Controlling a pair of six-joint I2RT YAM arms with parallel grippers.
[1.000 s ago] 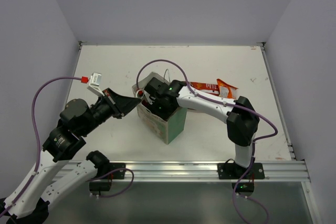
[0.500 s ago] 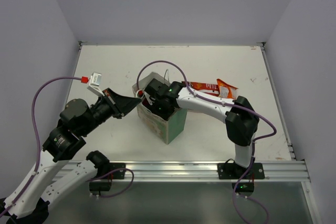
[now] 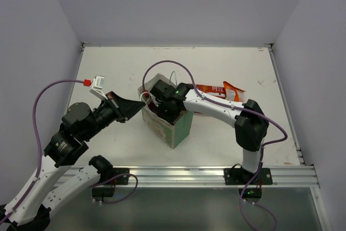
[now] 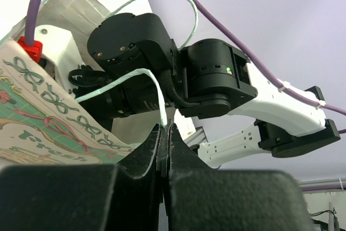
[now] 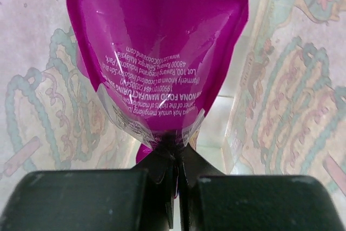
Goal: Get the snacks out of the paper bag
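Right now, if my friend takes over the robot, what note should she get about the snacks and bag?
Left gripper: shut on the string handle of the paper bag.
Right gripper: inside the bag, shut on a magenta packet.
Done: a red-and-white packet and an orange packet lie on the table beside the bag.
Left: lift the magenta packet out; whether more are inside is hidden.

The paper bag [image 3: 172,128] is set mid-surface [image 3: 108,68]. At its left, a string handle [image 4: 135,79] is pinched between the left fingers [image 4: 143,158]. Inside the bag, one packet [image 5: 157,58] is clamped by the right fingers [image 5: 108,198]. Two more packets [image 3: 216,88] are laid behind it, to the right.
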